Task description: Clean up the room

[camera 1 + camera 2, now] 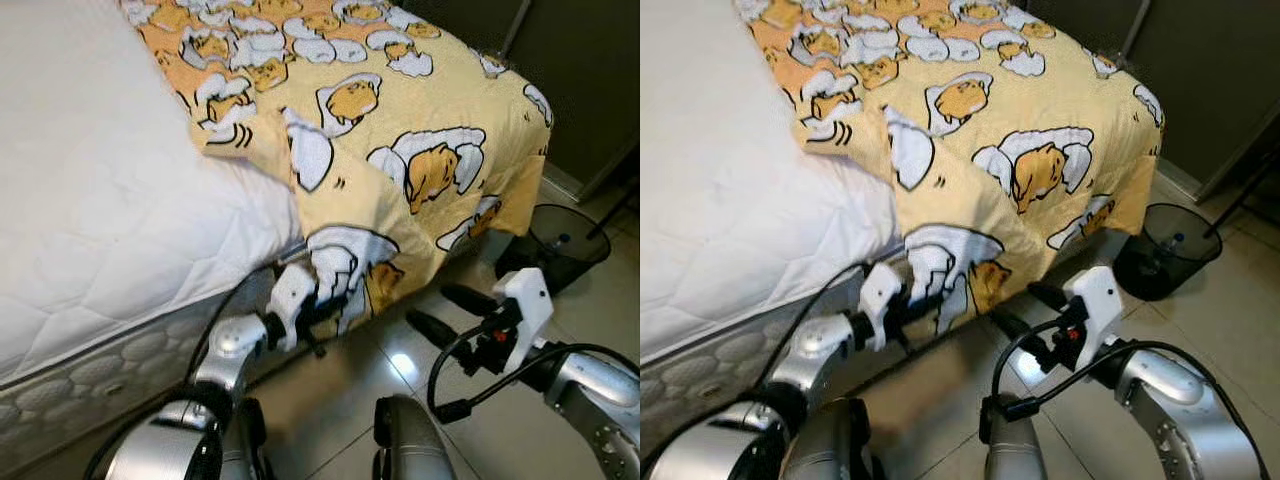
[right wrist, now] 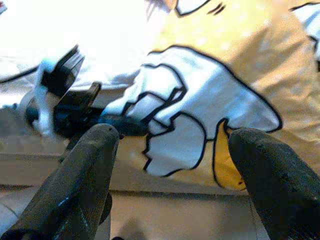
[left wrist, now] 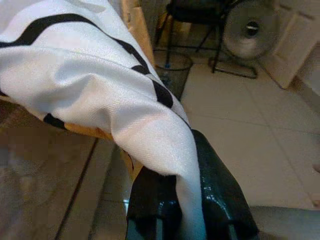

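Here the main risk, as I judge it, sits with the thin pinch at the lower centre-left of the left eye view: the left gripper point(image 1: 325, 303) is clamped on only a narrow fold of the yellow cartoon-print blanket point(image 1: 400, 130), right at its hanging corner beside the bed. In the left wrist view the cloth runs down between the two black fingers point(image 3: 215, 190) with little fabric inside the bite, so a hard pull could let the fold slide out. Because the rest of the blanket lies heavy over the bed at the upper middle and right of the frame, dragging from one corner could also bunch it instead of spreading it.

Further right, at the lower right of the frame, the right gripper point(image 1: 440, 310) hovers above the tiled floor point(image 1: 340, 390) with its fingers spread wide, holding nothing and just short of the hanging cloth. If it closes late or low, it may miss the hem.

Beyond it, at the right edge, a black mesh wastebasket point(image 1: 562, 240) stands near the bed's corner, where a swinging arm could knock it.
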Controlling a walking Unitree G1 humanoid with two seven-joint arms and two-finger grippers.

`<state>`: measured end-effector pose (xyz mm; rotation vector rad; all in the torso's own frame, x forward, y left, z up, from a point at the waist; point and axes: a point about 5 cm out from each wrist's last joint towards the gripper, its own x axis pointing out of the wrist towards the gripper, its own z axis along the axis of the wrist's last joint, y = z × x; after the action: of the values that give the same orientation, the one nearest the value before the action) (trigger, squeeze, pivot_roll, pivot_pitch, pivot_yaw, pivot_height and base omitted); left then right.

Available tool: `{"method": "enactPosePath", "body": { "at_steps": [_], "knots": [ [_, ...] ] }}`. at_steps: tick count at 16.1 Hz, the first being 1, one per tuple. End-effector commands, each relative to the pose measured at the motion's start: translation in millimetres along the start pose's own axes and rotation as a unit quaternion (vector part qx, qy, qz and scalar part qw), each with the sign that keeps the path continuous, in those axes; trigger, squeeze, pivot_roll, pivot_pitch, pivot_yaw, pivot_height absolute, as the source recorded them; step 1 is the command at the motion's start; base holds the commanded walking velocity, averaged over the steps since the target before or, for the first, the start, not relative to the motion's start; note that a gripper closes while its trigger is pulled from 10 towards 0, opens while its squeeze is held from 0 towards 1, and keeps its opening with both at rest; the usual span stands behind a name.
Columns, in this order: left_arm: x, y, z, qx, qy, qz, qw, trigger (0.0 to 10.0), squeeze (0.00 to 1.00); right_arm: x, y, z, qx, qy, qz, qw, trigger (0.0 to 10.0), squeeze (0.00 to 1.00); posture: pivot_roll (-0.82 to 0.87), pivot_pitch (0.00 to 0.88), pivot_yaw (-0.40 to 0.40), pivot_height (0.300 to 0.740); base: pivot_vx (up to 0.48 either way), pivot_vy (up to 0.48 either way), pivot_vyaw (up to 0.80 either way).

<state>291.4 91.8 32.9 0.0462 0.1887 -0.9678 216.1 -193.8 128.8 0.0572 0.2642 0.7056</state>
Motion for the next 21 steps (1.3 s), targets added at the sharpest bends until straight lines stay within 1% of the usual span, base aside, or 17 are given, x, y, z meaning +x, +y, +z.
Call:
{"method": "enactPosePath", "body": {
  "at_steps": [1,3,4,6,7,9,12,14,15,16,17,18,19,21],
  "knots": [
    [-1.0,-2.5,0.7,0.007,-0.008,-0.013,1.0,0.0,0.0,-4.4,-0.9,4.6,0.001,-0.007,0.0,1.0,10.0,0.0,-0.22,0.017,-0.02,0.622,0.0,0.0,0.0],
    [-10.9,-11.9,-12.2,-0.004,-0.009,-0.028,1.0,0.0,0.0,-7.5,0.2,4.8,0.007,-0.003,0.008,1.0,10.0,0.0,-0.22,0.009,-0.017,0.622,0.0,0.0,0.0],
    [-12.4,-14.5,-14.7,-0.008,-0.01,-0.031,0.999,0.0,0.0,-8.6,0.2,4.2,0.008,0.0,0.01,1.0,10.0,0.0,-0.22,0.004,-0.016,0.622,0.0,0.0,0.0],
    [-21.7,-26.0,-27.3,-0.02,-0.007,-0.038,0.999,0.0,0.0,-14.2,0.3,1.3,0.011,0.011,0.015,1.0,10.0,0.0,-0.22,0.0,-0.016,0.622,0.0,0.0,0.0],
    [-33.1,-31.1,-36.4,-0.025,-0.002,-0.036,0.999,0.0,0.0,-17.2,0.3,0.5,0.016,0.014,0.015,1.0,10.0,0.0,-0.22,0.0,-0.019,0.622,0.0,0.0,0.0],
    [-44.2,-34.1,-43.1,-0.032,0.001,-0.031,0.999,0.0,0.0,-17.9,0.8,-0.7,0.019,0.019,0.021,0.999,10.0,0.0,-0.21,0.0,-0.022,0.622,0.0,0.0,0.0],
    [-45.4,-35.7,-42.3,-0.032,-0.003,-0.033,0.999,0.0,0.0,-16.0,0.0,0.1,0.021,0.018,0.026,0.999,10.0,0.0,-0.19,0.0,-0.036,0.622,0.0,0.0,0.0],
    [-45.0,-38.6,-41.0,-0.057,-0.021,-0.045,0.997,0.0,0.0,-13.5,0.5,-1.1,0.025,0.021,0.036,0.999,10.0,0.0,-0.18,0.0,-0.045,0.622,0.0,0.0,0.0],
    [-46.8,-46.7,-42.1,-0.082,-0.024,-0.104,0.991,0.0,0.0,-13.8,1.1,-2.2,0.03,0.027,0.046,0.998,10.0,0.0,-0.18,0.0,-0.05,0.622,0.0,0.0,0.0],
    [-50.3,-51.4,-43.0,-0.093,-0.023,-0.139,0.986,0.0,0.0,-14.5,0.8,-3.3,0.033,0.033,0.05,0.998,10.0,0.0,-0.17,0.0,-0.056,0.622,0.0,0.0,0.0],
    [-54.6,-54.8,-44.6,-0.088,-0.021,-0.153,0.984,0.0,0.0,-15.0,-0.2,-3.4,0.031,0.035,0.05,0.998,10.0,0.0,-0.17,0.0,-0.058,0.622,0.0,0.0,0.0],
    [-56.9,-55.9,-47.9,-0.081,-0.018,-0.14,0.987,0.0,0.0,-13.9,-2.0,-1.3,0.029,0.032,0.05,0.998,10.0,0.0,-0.16,0.0,-0.062,0.622,0.0,0.0,0.0],
    [-57.2,-56.6,-50.9,-0.082,-0.019,-0.125,0.989,0.0,0.0,-12.0,-2.9,0.7,0.027,0.028,0.051,0.998,10.0,0.0,-0.16,0.0,-0.065,0.622,0.0,0.0,0.0],
    [-57.3,-58.1,-55.6,-0.087,-0.014,-0.112,0.99,0.0,0.0,-8.9,-3.2,2.7,0.025,0.025,0.053,0.998,10.0,0.0,-0.16,0.0,-0.069,0.622,0.0,0.0,0.0]
  ]
}}
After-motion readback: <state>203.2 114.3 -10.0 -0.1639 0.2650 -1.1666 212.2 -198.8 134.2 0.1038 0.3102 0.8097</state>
